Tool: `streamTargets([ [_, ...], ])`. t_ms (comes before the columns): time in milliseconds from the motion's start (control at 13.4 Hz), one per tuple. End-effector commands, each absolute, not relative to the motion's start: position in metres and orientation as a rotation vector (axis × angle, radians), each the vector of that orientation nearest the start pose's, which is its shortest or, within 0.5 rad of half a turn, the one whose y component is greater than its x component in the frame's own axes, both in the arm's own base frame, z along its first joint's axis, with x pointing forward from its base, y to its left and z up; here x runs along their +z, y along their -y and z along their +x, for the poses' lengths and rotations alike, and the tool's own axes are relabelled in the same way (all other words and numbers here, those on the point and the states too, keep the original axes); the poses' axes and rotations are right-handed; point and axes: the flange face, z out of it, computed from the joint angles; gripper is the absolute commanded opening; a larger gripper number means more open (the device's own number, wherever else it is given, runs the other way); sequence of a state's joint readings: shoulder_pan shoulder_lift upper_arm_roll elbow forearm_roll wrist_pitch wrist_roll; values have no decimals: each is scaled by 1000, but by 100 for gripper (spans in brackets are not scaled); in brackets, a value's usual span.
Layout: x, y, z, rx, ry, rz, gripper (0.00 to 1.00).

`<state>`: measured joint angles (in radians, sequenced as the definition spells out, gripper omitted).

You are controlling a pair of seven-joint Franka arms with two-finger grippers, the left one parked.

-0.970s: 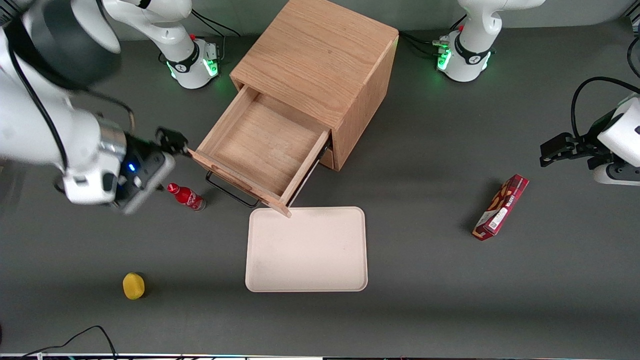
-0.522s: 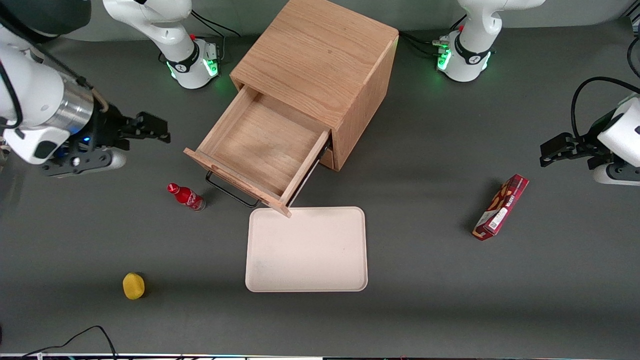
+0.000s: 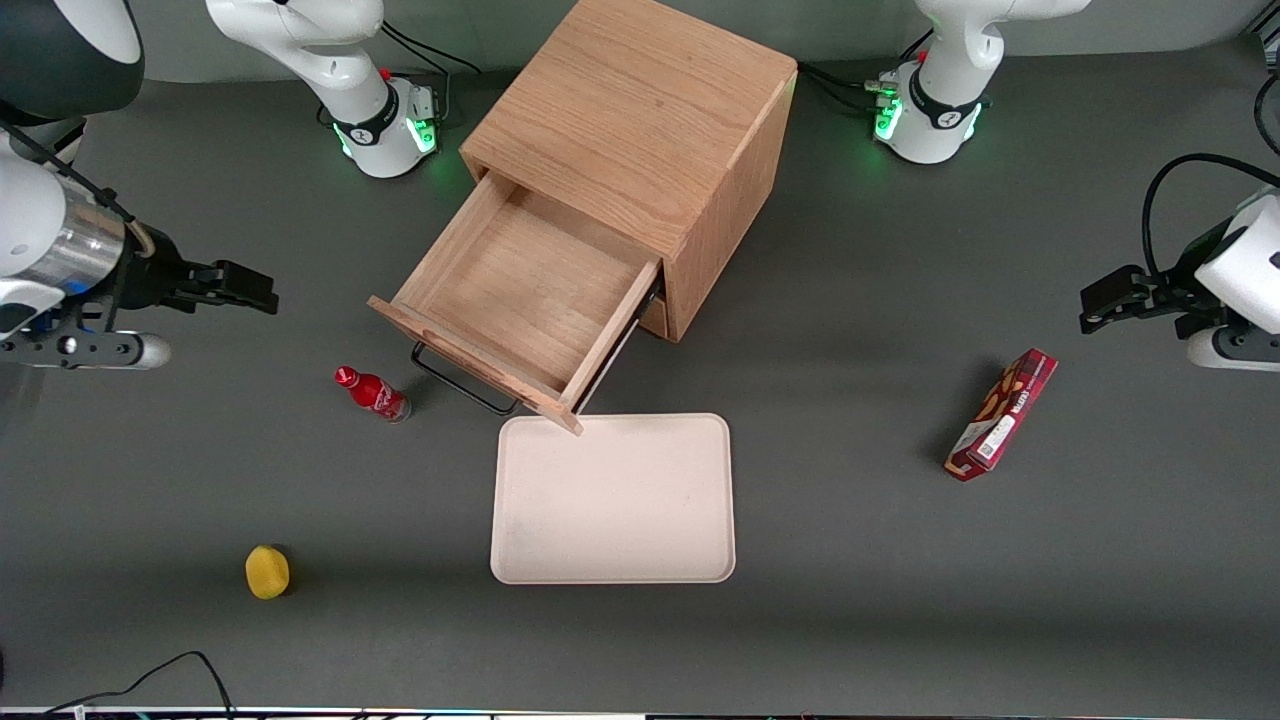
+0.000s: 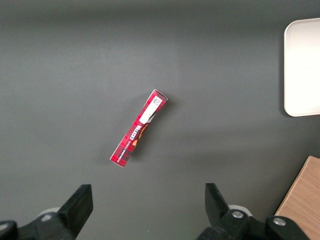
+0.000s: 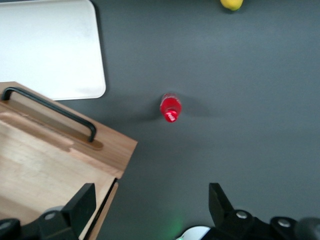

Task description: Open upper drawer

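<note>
On the grey table (image 3: 850,600) we see the upper drawer (image 3: 520,295) pulled out; our gripper (image 3: 262,291), spread and empty, hangs at the frame's left edge. We judge only parking remains.

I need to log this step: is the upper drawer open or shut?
Open: the upper drawer juts out of the cabinet, its tray bare. The gripper, fingers spread, hangs apart toward the working arm's end.

Open upper drawer (image 5: 45,165) with black handle (image 5: 50,110), gripper (image 5: 150,210) above (jaws spread), red bottle (image 5: 170,108) nearby.
</note>
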<state>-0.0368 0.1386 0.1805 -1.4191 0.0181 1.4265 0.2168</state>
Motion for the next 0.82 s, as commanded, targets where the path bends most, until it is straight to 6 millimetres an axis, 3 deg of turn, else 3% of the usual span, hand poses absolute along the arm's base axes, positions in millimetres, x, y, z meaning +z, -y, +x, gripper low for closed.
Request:
streamTargets([
  [0, 599, -72, 517, 85, -87, -3153, 100],
  [149, 594, -54, 501, 39, -85, -3154, 100],
  [299, 602, -42, 497, 19, -113, -3150, 100],
  [448, 606, -18, 503, 5, -171, -3138, 100],
  [746, 620, -21, 514, -39, -177, -3138, 100],
])
